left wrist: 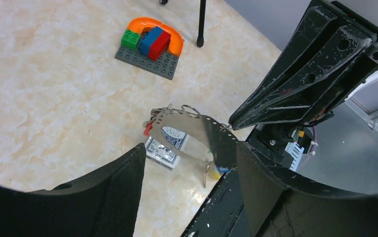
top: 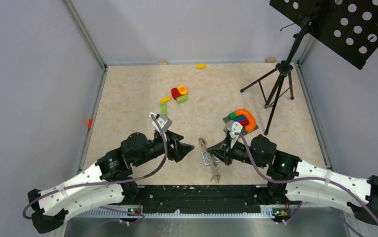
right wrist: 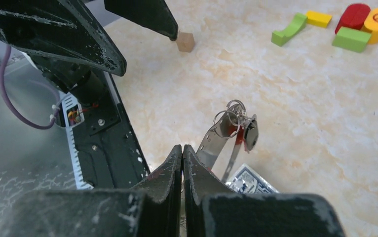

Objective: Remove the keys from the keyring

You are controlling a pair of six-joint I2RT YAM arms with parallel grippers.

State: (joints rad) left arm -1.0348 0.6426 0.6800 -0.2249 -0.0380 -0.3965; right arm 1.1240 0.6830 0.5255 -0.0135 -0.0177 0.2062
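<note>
While pinching keyring (right wrist: 216, 140) low down between tight-closed fingers of right gripper (right wrist: 182, 148), holding loop raised off table, centre-near, above playing-card box (left wrist: 165, 150). Probably to present keys (right wrist: 244, 133) bunched at far top end. Facing loop from left with left gripper (left wrist: 187, 158) spread wide, grasping nothing, just beside; likely lining up to pull one key off.

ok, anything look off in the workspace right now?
Nothing spilled or broken. Two oddities: a tripod stands on the right side of the table, and a yellow block lies alone at its far edge. The keyring hangs tilted from the shut right end effector.
</note>
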